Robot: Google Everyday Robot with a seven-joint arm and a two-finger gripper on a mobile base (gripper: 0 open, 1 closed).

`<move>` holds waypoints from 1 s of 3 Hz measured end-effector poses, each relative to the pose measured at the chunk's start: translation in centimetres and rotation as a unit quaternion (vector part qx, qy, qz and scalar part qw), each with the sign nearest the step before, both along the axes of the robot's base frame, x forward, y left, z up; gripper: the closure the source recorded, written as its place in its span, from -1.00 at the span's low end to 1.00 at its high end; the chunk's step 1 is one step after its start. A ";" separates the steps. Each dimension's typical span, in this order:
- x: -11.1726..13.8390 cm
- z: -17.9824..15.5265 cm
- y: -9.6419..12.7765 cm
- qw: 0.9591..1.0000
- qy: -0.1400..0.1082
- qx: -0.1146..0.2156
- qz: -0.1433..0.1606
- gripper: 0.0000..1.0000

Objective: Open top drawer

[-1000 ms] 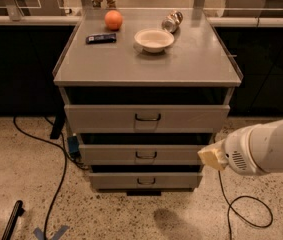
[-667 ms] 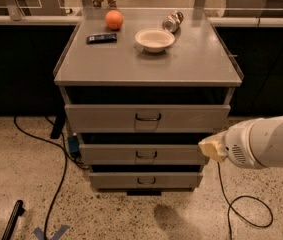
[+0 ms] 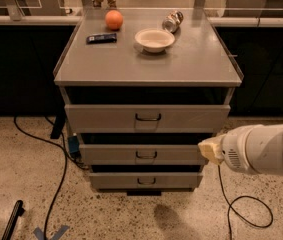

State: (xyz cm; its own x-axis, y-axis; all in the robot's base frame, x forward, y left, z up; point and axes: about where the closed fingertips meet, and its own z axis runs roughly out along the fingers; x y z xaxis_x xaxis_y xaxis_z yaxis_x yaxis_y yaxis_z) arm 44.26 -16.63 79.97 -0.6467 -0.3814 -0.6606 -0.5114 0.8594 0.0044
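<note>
The grey desk [image 3: 191, 64] stands before me. Its top drawer [image 3: 101, 118] sits directly under the desk's surface, above two narrower drawers [image 3: 111, 155]. My claw [image 3: 210, 150] hangs at the right, beside the middle one's end — clenched or released, I cannot tell. On top are a white bowl [image 3: 154, 39], an orange [image 3: 114, 19] and a tipped can [image 3: 173, 21].

One cabinet [image 3: 131, 61] holds three drawers, each with one handle [image 3: 148, 117]: top drawer [image 3: 101, 118], middle drawer [image 3: 108, 154], bottom drawer [image 3: 113, 180]. On top lie one orange [image 3: 113, 19], one bowl [image 3: 154, 39], one can [image 3: 172, 21] and one dark bar [image 3: 101, 37]. One gripper [image 3: 207, 150] hangs at the middle drawer's right end.
</note>
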 end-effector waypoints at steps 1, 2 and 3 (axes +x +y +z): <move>0.1 -2.9 0.7 0.999 -0.019 0.003 -0.049 1.00; 1.7 -4.3 0.6 0.995 -0.059 -0.002 -0.075 1.00; 3.8 -4.0 -0.2 0.991 -0.105 -0.009 -0.078 1.00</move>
State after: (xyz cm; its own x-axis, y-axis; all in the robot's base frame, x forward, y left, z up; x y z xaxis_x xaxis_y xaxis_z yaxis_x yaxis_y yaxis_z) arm 48.07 -16.80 75.96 -0.5480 -0.3009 -0.7805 -0.3610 0.9268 -0.1038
